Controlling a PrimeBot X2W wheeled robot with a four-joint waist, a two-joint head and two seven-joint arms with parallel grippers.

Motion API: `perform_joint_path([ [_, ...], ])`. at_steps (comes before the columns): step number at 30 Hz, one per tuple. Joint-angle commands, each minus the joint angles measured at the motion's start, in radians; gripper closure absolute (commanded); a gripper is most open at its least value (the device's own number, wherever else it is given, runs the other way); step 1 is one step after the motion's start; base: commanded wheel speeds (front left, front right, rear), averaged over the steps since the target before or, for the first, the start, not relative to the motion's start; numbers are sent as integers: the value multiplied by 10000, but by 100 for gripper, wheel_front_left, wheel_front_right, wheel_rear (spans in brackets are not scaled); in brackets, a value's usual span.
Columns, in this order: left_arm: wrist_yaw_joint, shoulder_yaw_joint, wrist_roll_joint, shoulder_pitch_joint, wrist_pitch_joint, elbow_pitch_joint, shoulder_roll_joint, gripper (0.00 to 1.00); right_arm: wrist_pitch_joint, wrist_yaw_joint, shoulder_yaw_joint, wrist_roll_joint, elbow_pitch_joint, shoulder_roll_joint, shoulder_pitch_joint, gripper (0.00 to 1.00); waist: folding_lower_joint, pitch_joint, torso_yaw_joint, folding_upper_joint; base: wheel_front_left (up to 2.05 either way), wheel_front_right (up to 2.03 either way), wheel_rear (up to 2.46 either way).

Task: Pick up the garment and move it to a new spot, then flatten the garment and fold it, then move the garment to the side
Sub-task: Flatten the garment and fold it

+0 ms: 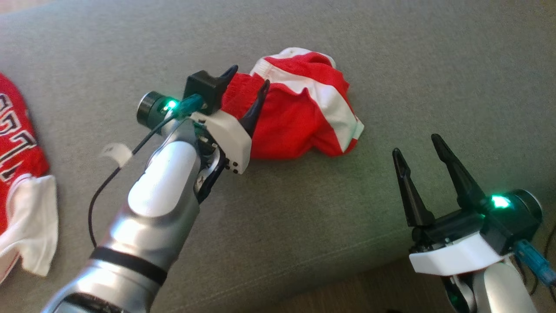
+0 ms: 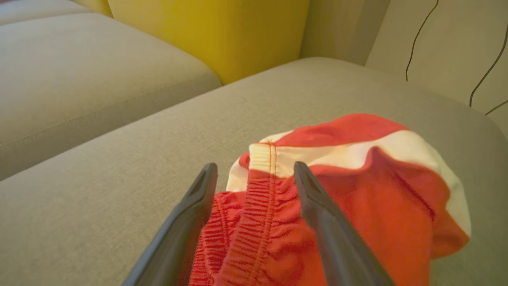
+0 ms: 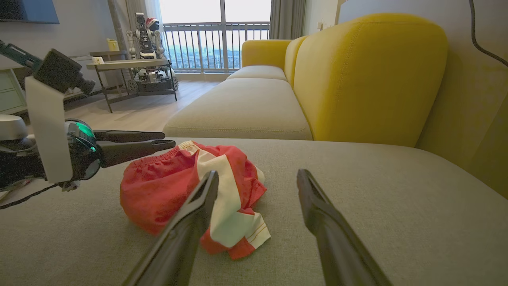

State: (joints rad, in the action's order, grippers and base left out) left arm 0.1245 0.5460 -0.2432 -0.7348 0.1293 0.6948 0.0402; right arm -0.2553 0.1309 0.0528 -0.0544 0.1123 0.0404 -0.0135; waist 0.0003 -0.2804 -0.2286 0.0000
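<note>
Now we've got the crumpled red-and-white shorts (image 1: 304,113) lying mid-cushion on the grey sofa seat (image 1: 412,56). Our left gripper (image 1: 250,74) straddles the elastic waistband (image 2: 260,206) with its jaws spread wide, holding nothing, while our right gripper (image 1: 415,144) sits just as wide and empty near the front edge, well apart from the cloth. Close too shallow and we risk pinching a single layer, so the shorts could slip free or come up bunched.
</note>
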Motion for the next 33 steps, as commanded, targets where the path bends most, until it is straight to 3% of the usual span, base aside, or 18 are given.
perform_joint_path([
  [1,51,-80,6,-645,-53,-73,102,0,-65,-2,266,-103,322,98,-273,0,-3,-283,-286,0,0,0,0],
  [14,60,1080,-715,-2217,-1160,1681,114,0,-65,-2,409,-222,257,98,-513,0,-3,-616,-591,0,0,0,0],
  [15,60,1149,-767,-2263,-1154,1714,114,7,-65,-2,395,-225,259,98,-517,0,-3,-616,-588,0,0,0,0],
  [16,60,1216,-814,-2300,-1127,1731,114,51,-65,-2,376,-230,264,98,-518,0,-3,-616,-579,0,0,0,0],
  [18,60,1339,-872,-2350,-1066,1764,113,91,-65,-2,330,-236,266,98,-506,0,-3,-604,-540,0,0,0,0],
  [19,60,1391,-896,-2359,-1037,1772,113,100,-65,-2,311,-235,268,98,-497,0,-3,-593,-512,0,0,0,0],
  [27,-89,1562,-936,-2172,-444,1350,113,100,-65,-2,221,-178,284,98,-417,0,-3,-369,-85,0,0,0,0],
  [33,-167,1337,-1460,-988,-153,9,414,100,-65,-2,95,9,230,98,-235,0,-3,7,583,0,0,0,0],
])
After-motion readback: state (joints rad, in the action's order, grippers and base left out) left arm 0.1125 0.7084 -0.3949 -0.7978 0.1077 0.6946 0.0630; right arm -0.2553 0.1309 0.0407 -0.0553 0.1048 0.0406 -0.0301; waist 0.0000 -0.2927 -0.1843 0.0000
